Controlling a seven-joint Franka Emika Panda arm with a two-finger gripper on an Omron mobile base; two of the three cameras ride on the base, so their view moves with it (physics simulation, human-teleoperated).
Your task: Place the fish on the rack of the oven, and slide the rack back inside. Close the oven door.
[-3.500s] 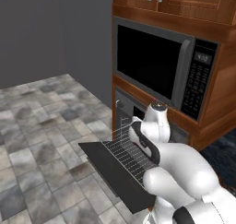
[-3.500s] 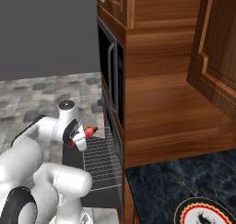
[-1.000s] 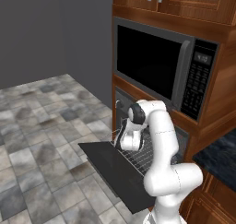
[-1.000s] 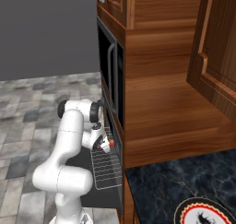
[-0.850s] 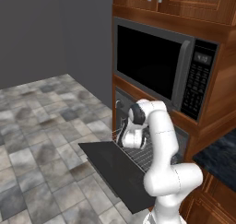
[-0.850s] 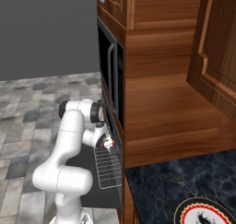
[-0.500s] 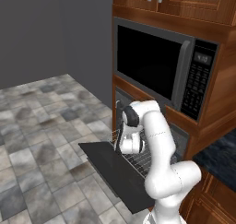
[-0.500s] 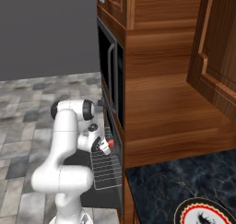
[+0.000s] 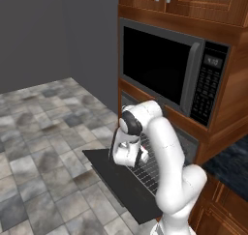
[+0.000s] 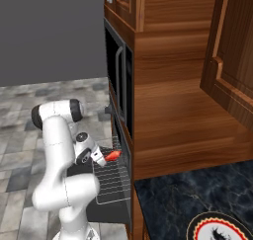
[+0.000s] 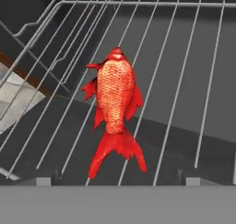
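The hand [image 10: 102, 156] hangs over the pulled-out rack [image 10: 111, 182] with its fingers spread wide apart, grasping nothing; in the hand view the two grey fingertips [image 11: 44, 180] stand at the bottom on either side of the fish's tail, clear of it. The fish [image 11: 114, 109] is bright red-orange, lies flat across the rack's [image 11: 182, 80] thin grey wires with its head pointing away from the hand and its forked tail toward it. From the right base view the fish [image 10: 113, 155] shows as a small red shape just beside the hand, over the inner part of the rack near the oven [image 10: 121, 135] opening. In the left base view the hand [image 9: 128, 154] is lowered over the rack [image 9: 150, 164], which sticks out above the oven door [image 9: 121, 183]. The door is a wide dark panel folded down flat, open, reaching out over the grey stone-tiled floor [image 9: 43, 132]. Above the oven sits a black-windowed microwave [image 9: 169, 74] with a keypad on its right side, set into brown wooden cabinetry [image 10: 173, 96]. A dark speckled countertop [image 10: 197, 199] shows at the lower right of the right base view, with part of a round dark-rimmed plate [image 10: 217, 228] on it.
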